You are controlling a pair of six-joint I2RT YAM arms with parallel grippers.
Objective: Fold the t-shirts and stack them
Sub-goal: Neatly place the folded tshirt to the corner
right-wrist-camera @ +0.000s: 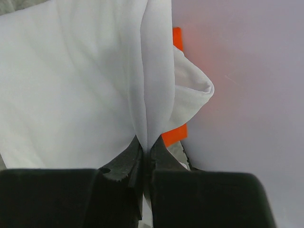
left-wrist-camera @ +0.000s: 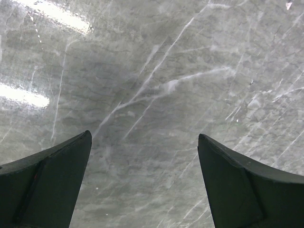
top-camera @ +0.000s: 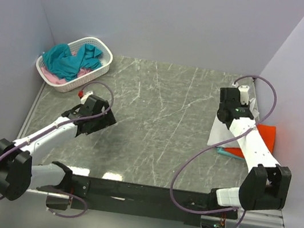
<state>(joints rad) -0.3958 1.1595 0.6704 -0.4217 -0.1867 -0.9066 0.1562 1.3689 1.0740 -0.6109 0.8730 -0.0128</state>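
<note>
A white t-shirt lies at the table's right side on top of an orange-red t-shirt. A teal edge pokes out under them. My right gripper is over the far end of this pile. In the right wrist view it is shut on a raised fold of the white t-shirt, with the orange-red cloth just behind it. My left gripper hovers at the left of the table. Its jaws are wide open over bare marble, holding nothing.
A white perforated basket stands in the far left corner, holding teal t-shirts over pink cloth. Lilac walls close in the table at the left, back and right. The right wall is close beside the right gripper.
</note>
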